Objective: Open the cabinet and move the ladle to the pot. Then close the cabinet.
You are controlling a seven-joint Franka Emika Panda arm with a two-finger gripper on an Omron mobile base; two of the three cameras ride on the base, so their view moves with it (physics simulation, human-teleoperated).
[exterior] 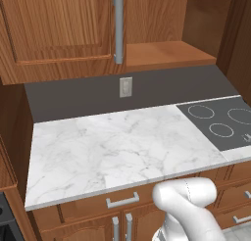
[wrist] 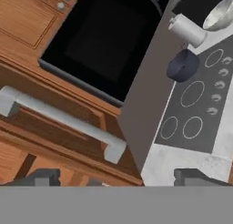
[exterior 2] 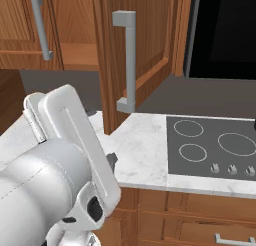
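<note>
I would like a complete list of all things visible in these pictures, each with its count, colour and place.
cabinet: one, warm brown wood, on the wall above the counter; right door swung open, left door shut
bar handles: two, grey, one on each door
counter: one, white marble
wall outlet: one, pale, on the dark backsplash
cooktop: one, dark grey with white rings, right of the counter
pot: one, dark blue-black, at the back of the cooktop
canister: one, white, behind the pot
bowl: one, metallic, beside the canister
arm: one, white
tool: one, dark fingertips, open, near the open door's handle
</note>
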